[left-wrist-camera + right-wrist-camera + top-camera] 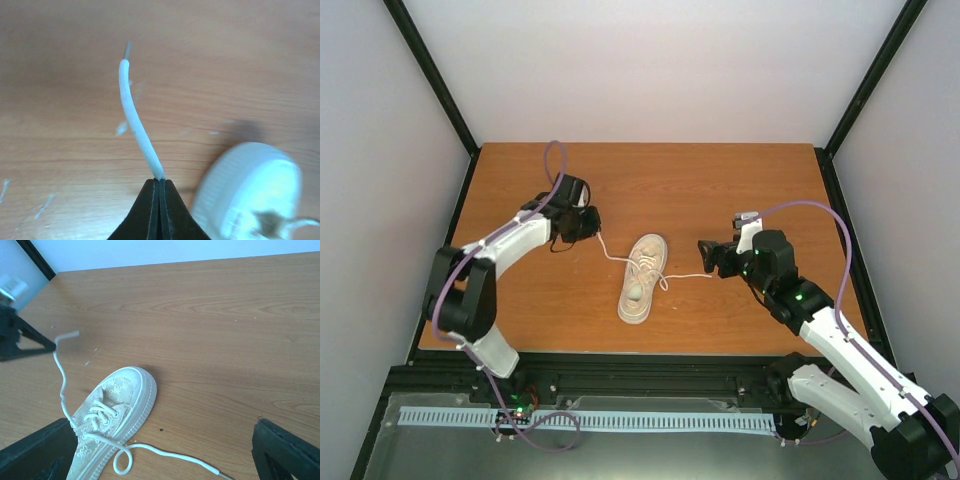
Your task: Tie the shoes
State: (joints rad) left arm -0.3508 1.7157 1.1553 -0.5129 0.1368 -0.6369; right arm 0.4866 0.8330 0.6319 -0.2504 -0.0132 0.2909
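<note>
Near the middle of the wooden table [520,190], the cream sneaker [642,278] is sitting on its sole, toe pointing away from the arm bases, with the laces undone. One lace end [132,115] is running off to the left. The left gripper [159,181] is pinching it tight, and the aglet [127,49] is poking out past the fingers. The other lace end [165,454] is lying on the wood in a little curl off the shoe's right side. The right gripper [708,257] is hovering near it with jaws spread wide, gripping nothing. So I'd say we're sitting at the cross-one-end-over step. Next up, the left one is probably going to carry its end across the shoe toward the open right one, while the other end is staying on the table.
</note>
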